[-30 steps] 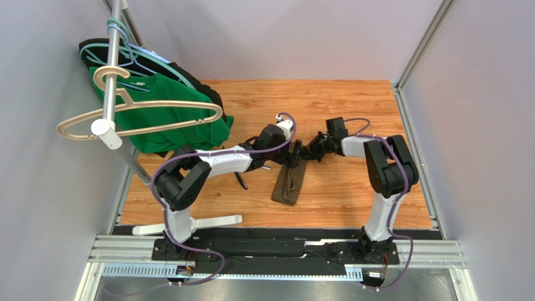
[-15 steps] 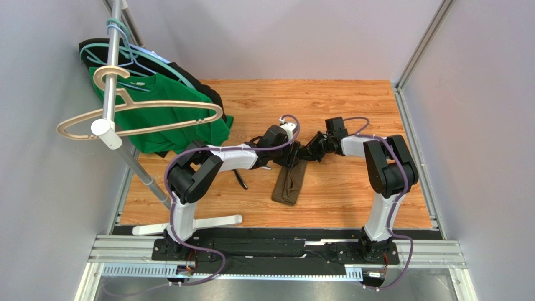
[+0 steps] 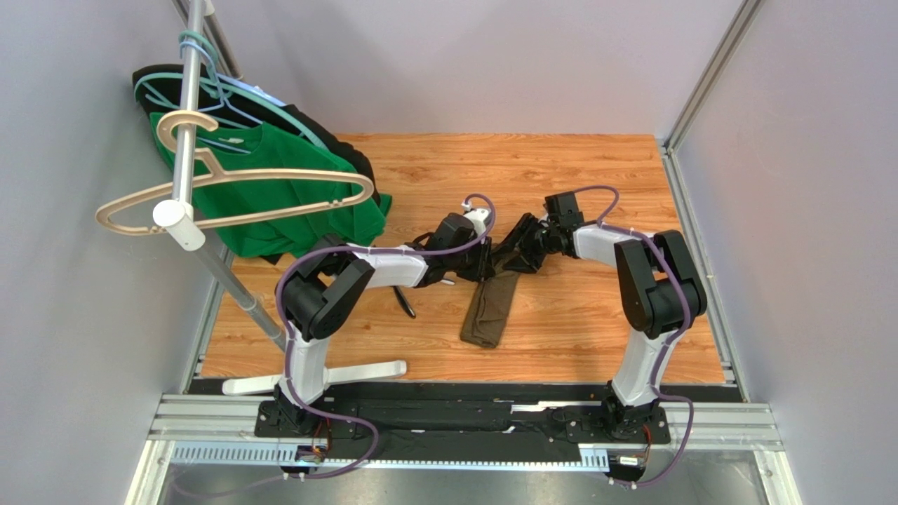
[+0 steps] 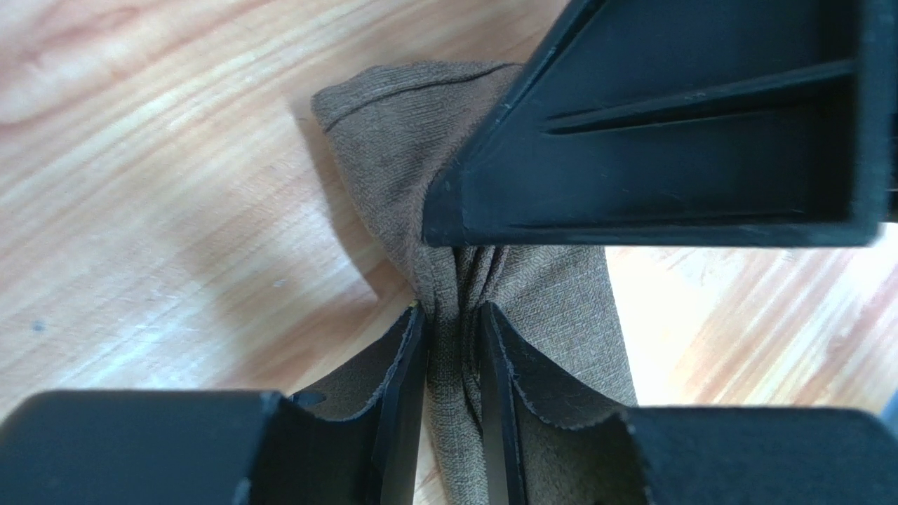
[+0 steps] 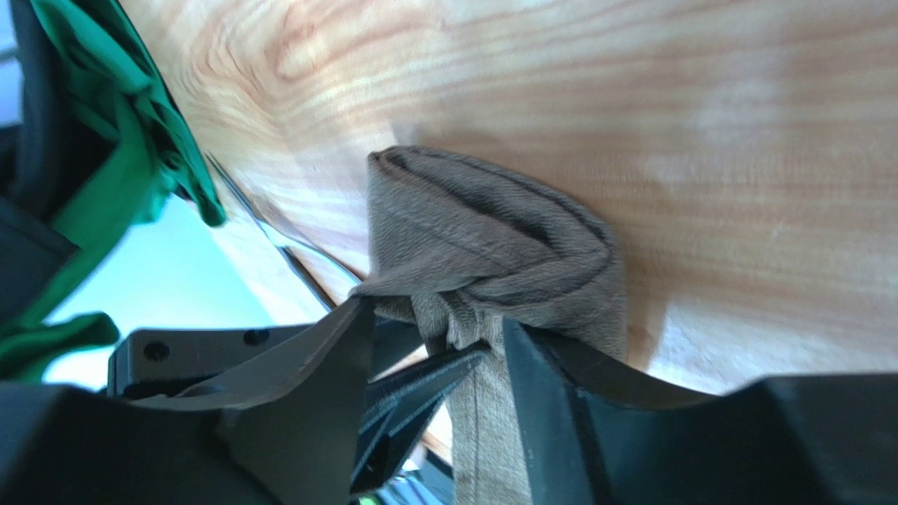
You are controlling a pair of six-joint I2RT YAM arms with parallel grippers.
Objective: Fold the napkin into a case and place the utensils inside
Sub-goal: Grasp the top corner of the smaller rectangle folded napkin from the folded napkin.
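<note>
1. I see the napkin folded into a narrow long pouch on the wooden table. Whether something is inside, I cannot tell.
2. Its long axis runs from the far end toward the near edge, leaning slightly left.
3. The left gripper pinches a bunched fold at the far end.
4. The right gripper has its jaws apart, straddling the same bunch.

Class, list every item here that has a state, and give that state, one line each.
napkin: folded into a long narrow strip on the table, far end bunched.
left gripper: shut on the napkin's far end.
right gripper: open, jaws either side of that bunched end.
green shirt: hanging on the rack.
utensils: apparently a dark piece lying on the table, outside the napkin.
</note>
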